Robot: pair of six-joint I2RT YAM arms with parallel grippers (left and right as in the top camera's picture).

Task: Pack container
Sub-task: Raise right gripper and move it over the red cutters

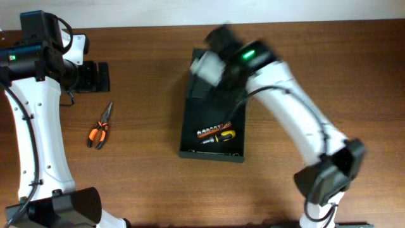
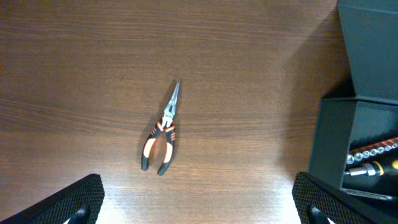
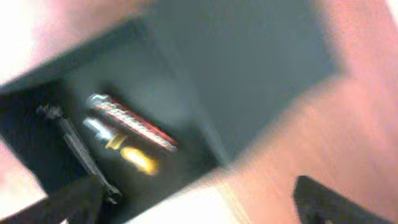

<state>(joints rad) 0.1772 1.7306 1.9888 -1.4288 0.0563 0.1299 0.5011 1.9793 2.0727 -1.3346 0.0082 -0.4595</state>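
The container [image 1: 190, 126] is a dark box, open in the middle of the table. It holds an orange-red bit strip [image 1: 212, 131], a yellow-and-black screwdriver [image 1: 220, 138] and a dark wrench [image 3: 74, 146]. Its flap lid [image 2: 373, 43] stands at the far end. My right gripper [image 1: 214, 60] is blurred over that far end; in the right wrist view its fingers [image 3: 199, 205] are spread wide and hold nothing. My left gripper [image 1: 95, 76] is at the far left, open and empty [image 2: 199, 208]. Orange-handled needle-nose pliers [image 1: 100, 130] lie on the table left of the container, also in the left wrist view [image 2: 163, 134].
The wooden table [image 1: 145, 183] runs to a white wall at its far edge. The container's left wall [image 2: 329, 143] shows at the right of the left wrist view. The right arm's base [image 1: 326, 180] stands at the front right, the left arm's base [image 1: 63, 206] at the front left.
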